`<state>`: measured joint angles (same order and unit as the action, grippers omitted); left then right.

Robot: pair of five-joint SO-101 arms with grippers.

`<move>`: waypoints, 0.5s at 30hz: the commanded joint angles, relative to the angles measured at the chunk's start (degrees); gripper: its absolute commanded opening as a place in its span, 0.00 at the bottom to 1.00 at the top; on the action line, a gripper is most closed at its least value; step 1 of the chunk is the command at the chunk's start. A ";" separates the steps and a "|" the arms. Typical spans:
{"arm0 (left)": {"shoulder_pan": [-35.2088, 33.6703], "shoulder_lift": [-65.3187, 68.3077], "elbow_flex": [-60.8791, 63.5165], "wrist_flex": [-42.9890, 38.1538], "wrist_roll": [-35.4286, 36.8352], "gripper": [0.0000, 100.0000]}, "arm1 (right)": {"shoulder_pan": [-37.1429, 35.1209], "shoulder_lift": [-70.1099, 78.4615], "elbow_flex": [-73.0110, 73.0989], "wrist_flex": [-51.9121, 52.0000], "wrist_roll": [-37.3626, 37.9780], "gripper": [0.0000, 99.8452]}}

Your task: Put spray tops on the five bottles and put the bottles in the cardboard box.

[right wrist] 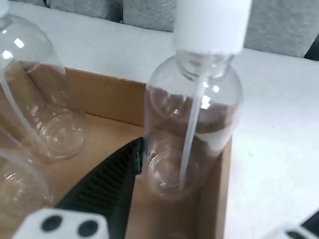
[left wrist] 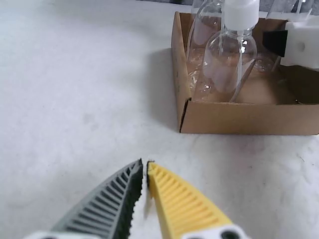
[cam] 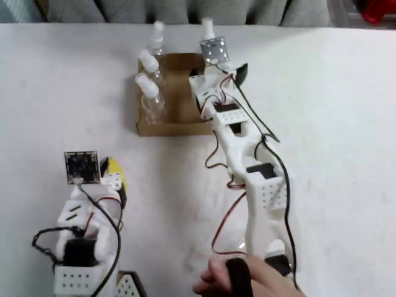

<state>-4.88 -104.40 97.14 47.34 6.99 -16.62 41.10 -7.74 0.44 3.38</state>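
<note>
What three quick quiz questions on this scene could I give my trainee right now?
1. True or false: the left gripper is holding a bottle.
2. Relative to the cardboard box, the bottle by the right gripper stands: A) outside it, B) inside it, C) on top of it.
3. Fill in: that bottle's spray top is ___.
Key: 1 false; 2 B; 3 white.

The left gripper [left wrist: 145, 172] is found closed, tips touching. The right gripper [cam: 218, 69] is held open, arm extended.
</note>
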 commanded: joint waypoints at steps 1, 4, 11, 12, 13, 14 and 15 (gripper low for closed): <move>-0.40 -0.84 -0.18 -0.44 -0.70 0.02 | -0.31 -5.85 0.35 0.66 -0.88 0.48; -0.40 -0.84 -0.18 -0.44 -0.70 0.02 | -0.31 -5.93 0.53 0.40 -0.62 0.48; -0.40 -0.84 -0.18 -0.88 -0.70 0.02 | -0.31 -5.93 0.53 0.31 -0.62 0.48; -0.57 -0.84 -0.18 -0.97 -0.70 0.02 | -0.31 -5.93 0.53 0.31 -0.62 0.48; -1.19 -0.84 -0.18 -1.14 -0.70 0.02 | -0.31 -5.93 0.53 0.31 -0.62 0.48; -1.71 -0.84 -0.18 -1.23 -0.70 0.02 | -0.31 -5.93 0.53 0.31 -0.62 0.48; -1.89 -0.84 -0.18 -1.23 -0.70 0.02 | -0.31 -5.93 0.53 0.31 -0.62 0.48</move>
<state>-5.05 -104.40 97.14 47.34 6.99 -16.62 39.96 -6.59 0.53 2.95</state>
